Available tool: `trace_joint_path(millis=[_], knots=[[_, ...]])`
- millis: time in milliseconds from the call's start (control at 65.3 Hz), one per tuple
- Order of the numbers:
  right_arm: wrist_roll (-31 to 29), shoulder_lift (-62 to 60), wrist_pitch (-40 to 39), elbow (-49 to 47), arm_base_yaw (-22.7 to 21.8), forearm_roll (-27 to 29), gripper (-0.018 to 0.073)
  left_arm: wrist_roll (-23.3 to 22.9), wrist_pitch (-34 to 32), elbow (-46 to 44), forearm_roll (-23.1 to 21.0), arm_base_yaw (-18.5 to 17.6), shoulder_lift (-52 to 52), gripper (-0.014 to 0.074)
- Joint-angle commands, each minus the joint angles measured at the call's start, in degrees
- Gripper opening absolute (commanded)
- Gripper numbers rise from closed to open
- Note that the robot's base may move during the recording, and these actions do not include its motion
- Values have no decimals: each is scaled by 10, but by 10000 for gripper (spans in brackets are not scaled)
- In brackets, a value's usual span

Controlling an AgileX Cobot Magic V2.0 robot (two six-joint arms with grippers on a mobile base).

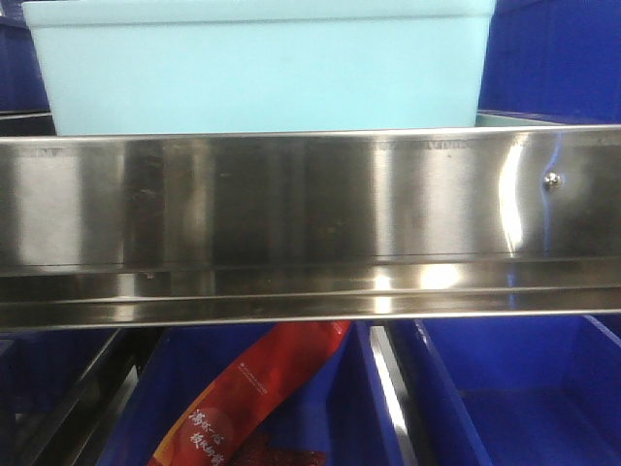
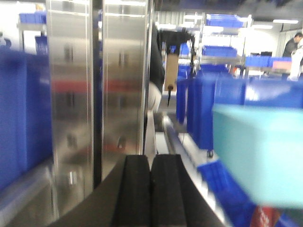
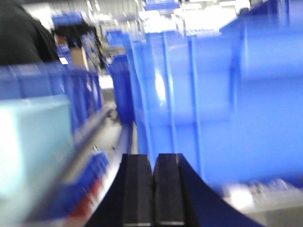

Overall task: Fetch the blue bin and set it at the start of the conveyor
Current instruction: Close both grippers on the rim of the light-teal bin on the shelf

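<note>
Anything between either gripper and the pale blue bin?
Nothing visible. The blue bin sits between the left gripper and the right gripper, with an open gap on each side. The shelf rail crosses the bin's lower front.

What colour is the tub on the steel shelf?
Pale turquoise tub, plain walls; clearest in the front view.

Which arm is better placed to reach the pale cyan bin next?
Left, marginally: the pale cyan bin looms larger beside the left end effector than beside the right end effector. Both are shut and flank it, so a two-arm lift seems likely.
</note>
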Motion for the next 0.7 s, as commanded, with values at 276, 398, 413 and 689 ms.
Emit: trace_joint_path(millis=[276, 398, 413, 689], knots=[[-4, 147, 123, -205, -1, -1, 563, 0, 95, -200, 12, -9, 112, 465], [-34, 219, 150, -260, 7, -1, 554, 17, 142, -252, 10, -36, 173, 476], [-42, 226, 154, -267, 10, -1, 549, 24, 149, -260, 10, -40, 181, 476], [-73, 388, 229, -404, 128, 6, 538, 47, 246, -401, -22, -180, 352, 476]])
